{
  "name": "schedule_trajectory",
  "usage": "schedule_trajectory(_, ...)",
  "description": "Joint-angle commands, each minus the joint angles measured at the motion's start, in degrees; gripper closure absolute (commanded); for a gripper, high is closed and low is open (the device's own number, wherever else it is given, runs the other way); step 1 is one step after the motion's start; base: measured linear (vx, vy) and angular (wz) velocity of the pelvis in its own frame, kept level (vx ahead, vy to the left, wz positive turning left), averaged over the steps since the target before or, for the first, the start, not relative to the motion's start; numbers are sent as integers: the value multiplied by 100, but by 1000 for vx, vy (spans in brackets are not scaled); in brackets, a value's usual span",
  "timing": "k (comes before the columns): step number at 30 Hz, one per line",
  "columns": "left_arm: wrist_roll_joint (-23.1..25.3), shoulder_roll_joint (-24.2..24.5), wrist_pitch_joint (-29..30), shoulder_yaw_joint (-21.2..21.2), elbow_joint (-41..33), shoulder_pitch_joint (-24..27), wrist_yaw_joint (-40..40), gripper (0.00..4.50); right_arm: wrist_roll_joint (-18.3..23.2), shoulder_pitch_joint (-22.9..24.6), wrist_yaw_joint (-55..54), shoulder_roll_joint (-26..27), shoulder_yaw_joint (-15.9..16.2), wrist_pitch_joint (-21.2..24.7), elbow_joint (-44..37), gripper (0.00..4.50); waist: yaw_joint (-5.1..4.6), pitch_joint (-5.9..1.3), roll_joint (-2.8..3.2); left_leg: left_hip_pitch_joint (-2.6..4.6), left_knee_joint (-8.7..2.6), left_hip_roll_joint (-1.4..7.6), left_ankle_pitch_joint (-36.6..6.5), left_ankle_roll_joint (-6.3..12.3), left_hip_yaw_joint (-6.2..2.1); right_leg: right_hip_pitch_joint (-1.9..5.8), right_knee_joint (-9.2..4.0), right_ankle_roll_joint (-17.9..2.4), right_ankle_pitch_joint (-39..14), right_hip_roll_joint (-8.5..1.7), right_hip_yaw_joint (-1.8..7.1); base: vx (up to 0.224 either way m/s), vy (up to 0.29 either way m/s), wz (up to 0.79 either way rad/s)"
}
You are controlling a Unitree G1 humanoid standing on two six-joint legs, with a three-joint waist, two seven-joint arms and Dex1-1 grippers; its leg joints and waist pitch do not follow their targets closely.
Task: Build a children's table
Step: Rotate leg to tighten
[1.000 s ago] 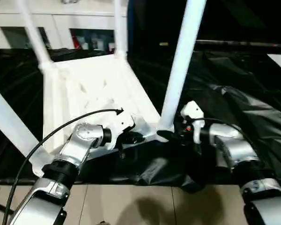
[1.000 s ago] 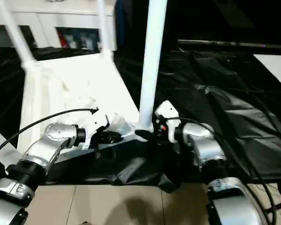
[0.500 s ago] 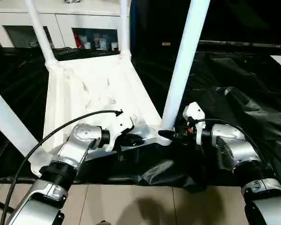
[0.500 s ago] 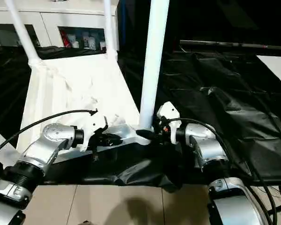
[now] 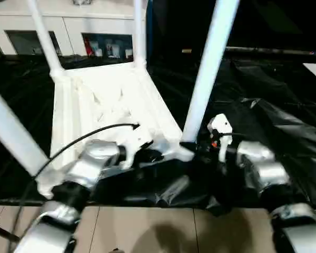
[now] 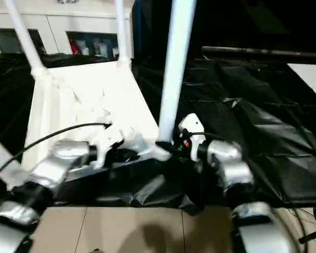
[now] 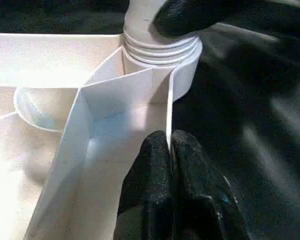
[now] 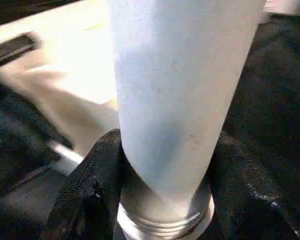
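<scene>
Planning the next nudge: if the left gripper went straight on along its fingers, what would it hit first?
Probably the corner socket holding the near right leg; the left gripper, pinching the tabletop rim, points along it there.

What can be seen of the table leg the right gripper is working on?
The leg is a long, smooth, round white post of plastic look, rising slightly tilted from the near right corner socket of the upturned tabletop. Ridged rings at its foot sit at the socket's mouth. The right gripper has a black finger on each side of its base. The left gripper pinches the tabletop's rim beside it.
</scene>
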Motion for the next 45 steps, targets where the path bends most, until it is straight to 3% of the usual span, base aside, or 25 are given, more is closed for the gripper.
schedule_trajectory(1, 214, -283, 213, 50, 340, -215, 912, 450, -210, 148, -739, 399, 152, 306, 187, 244, -50, -295, -25, 98, -463, 107, -1790, -76, -20, 178, -550, -919, -2264, -283, 210, 0, 0, 0)
schedule_trajectory(3, 262, -415, 288, 63, 437, -287, 1182, 450, -243, 108, -1242, 582, 79, 420, 247, 245, -66, -292, -34, 114, -472, 90, -1938, -129, -36, 161, -585, -795, -2560, -286, 196, 0, 0, 0)
schedule_trajectory(5, 334, -616, 348, 38, 521, -357, 1510, 450, -305, -3, -2143, 886, -64, 619, 373, 245, -104, -289, -1, 102, -483, 85, -2042, -136, -52, 142, -616, -707, -2702, -286, 193, 0, 0, 0)
schedule_trajectory(10, 393, -709, 121, -27, 617, -394, 1490, 450, -321, -47, -2153, 1047, -20, 480, 332, 245, -146, -297, -35, 79, -488, 80, -2154, -63, -61, 138, -647, -645, -2641, -280, 183, 0, 0, 0)
schedule_trajectory(12, 412, -663, -45, -55, 632, -381, 1371, 450, -198, -24, -1891, 1053, -63, 395, 212, 245, -140, -304, -44, 61, -491, 85, -2070, -29, -56, 151, -623, -679, -2465, -278, 192, 0, 0, 0)
schedule_trajectory(13, 403, -602, -196, -87, 602, -349, 1209, 450, -84, -20, -1629, 1013, -87, 355, 117, 190, -130, -308, -42, 57, -494, 90, -2018, -2, -57, 158, -613, -708, -2362, -286, 196, 0, 0, 0)
schedule_trajectory(16, 358, -499, -311, -107, 527, -291, 984, 450, -2, -40, -1240, 862, -65, 340, 29, 168, -122, -325, -42, 41, -478, 95, -1799, 69, -32, 184, -561, -857, -1876, -275, 208, 0, 0, 0)
schedule_trajectory(19, 282, -358, -401, -125, 420, -212, 632, 450, 16, -64, -672, 584, 70, 357, -71, 142, -110, -346, -59, 5, -455, 93, -1480, 155, -22, 237, -507, -991, -1484, -279, 206, 0, 0, 0)
schedule_trajectory(20, 206, -253, -493, -115, 337, -151, 352, 450, -31, -51, -240, 341, 210, 318, -155, 133, -93, -353, -50, 23, -429, 96, -1338, 220, -4, 233, -492, -1080, -1300, -285, 206, 0, 0, 0)
schedule_trajectory(22, 91, -137, -523, -84, 232, -82, 53, 450, -33, -34, 266, 73, 316, 296, -244, 133, -83, -379, -64, -14, -396, 86, -1068, 311, 4, 281, -430, -1189, -894, -273, 203, 0, 0, 0)
schedule_trajectory(26, -223, 164, -572, -117, -186, 166, -832, 450, 115, -36, 1270, -393, 361, 375, -380, 133, -72, -388, -45, -18, -360, 107, -727, 508, 16, 299, -331, -1496, -156, -246, 179, 0, 0, 0)
schedule_trajectory(27, -240, 197, -554, -121, -231, 190, -904, 450, 117, -39, 1386, -442, 368, 373, -390, 133, -75, -388, -61, -16, -360, 112, -739, 524, 23, 298, -330, -1517, -165, -243, 175, 0, 0, 0)
schedule_trajectory(30, -289, 356, -473, -123, -392, 306, -1144, 450, 181, -66, 1947, -668, 420, 430, -428, 133, -66, -379, -29, 16, -364, 139, -900, 509, 29, 274, -339, -1585, -309, -244, 179, 0, 0, 0)
schedule_trajectory(33, -344, 415, -447, -101, -491, 379, -1238, 450, 255, -91, 2193, -750, 454, 419, -446, 158, -57, -371, -37, 28, -377, 144, -1039, 426, 28, 265, -347, -1559, -494, -251, 187, 0, 0, 0)
schedule_trajectory(34, -365, 430, -422, -98, -528, 399, -1257, 450, 265, -108, 2229, -756, 445, 404, -423, 166, -61, -366, -101, 20, -380, 144, -1042, 418, 37, 269, -351, -1547, -538, -254, 190, 0, 0, 0)
schedule_trajectory(36, -379, 447, -399, -91, -572, 424, -1259, 450, 271, -128, 2286, -757, 441, 388, -386, 185, -44, -362, -76, 24, -377, 140, -1030, 411, 36, 262, -357, -1507, -665, -270, 197, 0, 0, 0)
schedule_trajectory(42, -392, 456, -333, -72, -657, 462, -1325, 450, 253, -100, 2412, -722, 452, 388, -351, 237, -35, -373, -83, 19, -364, 131, -875, 427, 40, 263, -344, -1462, -583, -262, 198, 0, 0, 0)
schedule_trajectory(45, -396, 460, -314, -72, -683, 473, -1342, 450, 269, -80, 2440, -730, 459, 407, -359, 240, -34, -376, -81, 18, -359, 132, -837, 451, 40, 265, -338, -1475, -531, -262, 196, 0, 0, 0)
